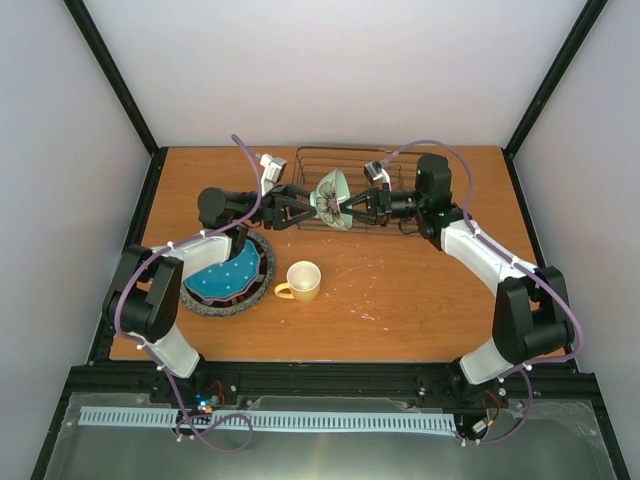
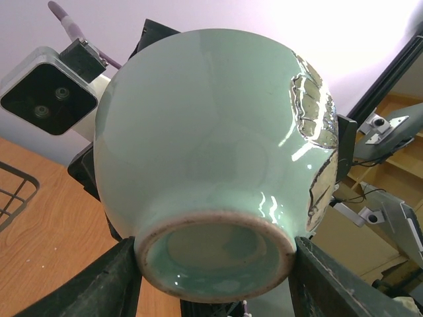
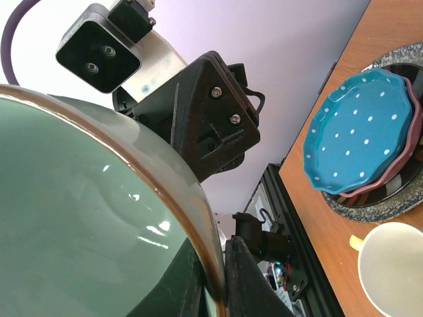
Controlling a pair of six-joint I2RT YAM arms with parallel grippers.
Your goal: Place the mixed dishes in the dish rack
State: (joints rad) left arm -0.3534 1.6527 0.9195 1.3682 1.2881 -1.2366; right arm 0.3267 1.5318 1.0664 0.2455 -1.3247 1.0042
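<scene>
The pale green bowl (image 1: 331, 197) hangs tilted on its side between both grippers, just in front of the black wire dish rack (image 1: 340, 151). My left gripper (image 1: 308, 205) has its fingers against both sides of the bowl's foot ring (image 2: 215, 264). My right gripper (image 1: 350, 210) is shut on the bowl's brown-edged rim (image 3: 198, 218). The yellow mug (image 1: 302, 281) stands upright on the table. The teal dotted plate (image 1: 225, 275) tops a stack on the pink plate (image 3: 404, 155), a dark-rimmed plate (image 1: 263, 262) and the grey speckled plate (image 1: 215, 308).
The rack stands at the table's back edge between the arms; one corner of it shows in the left wrist view (image 2: 13, 191). The plate stack lies under the left arm at the left. Black frame posts run along both side walls.
</scene>
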